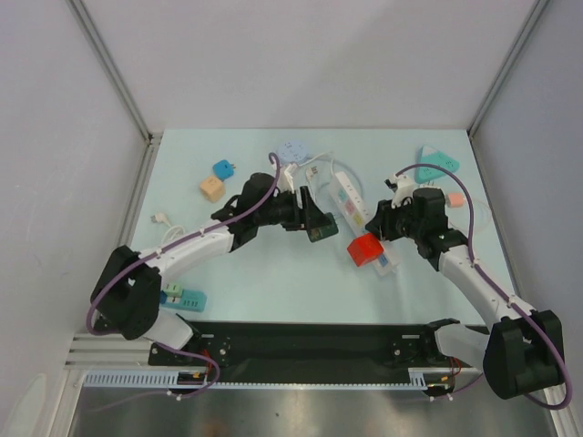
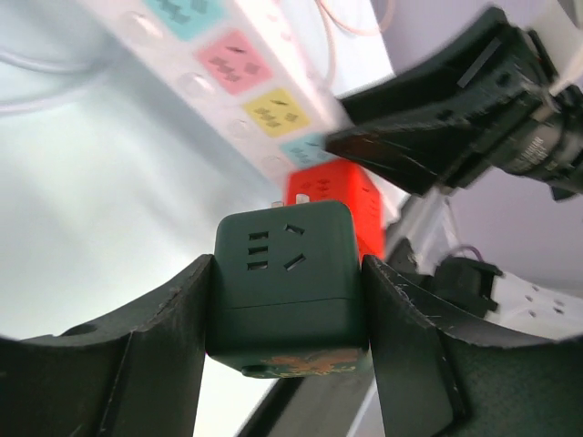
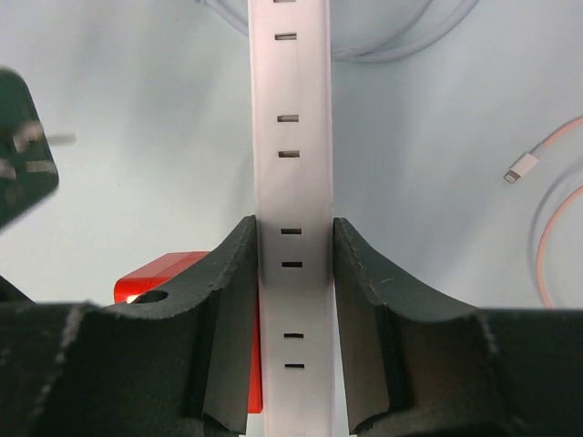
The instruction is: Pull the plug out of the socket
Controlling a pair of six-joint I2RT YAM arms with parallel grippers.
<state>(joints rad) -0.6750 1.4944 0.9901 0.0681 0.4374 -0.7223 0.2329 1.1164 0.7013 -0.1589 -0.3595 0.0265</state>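
The left gripper is clamped on a dark green cube plug, one finger flat against each side face. From above, this cube sits just left of the white power strip with bare table between them, so it looks already drawn out of its socket. The left wrist view is too foreshortened to be sure its pins are fully clear.

Right of it, a red cube plug is seated near the strip's near end. Further right, the right gripper pinches the strip across its narrow width, jaws closed on both long edges, just beyond the red cube.

To finish well, the right arm should hold the strip steady in the air while the left draws the green cube straight back along the line of its pins. It should neither rock nor twist until the gap is plain, and the squeeze should stay on the flat faces.

The green cube has no real long axis. Its socket face is turned toward the left wrist camera, and its pin side faces the strip. A thin blurred pin shows at the left edge of the right wrist view, pointing at the strip.

The strip's long axis runs diagonally in the top view, from far left to near right.
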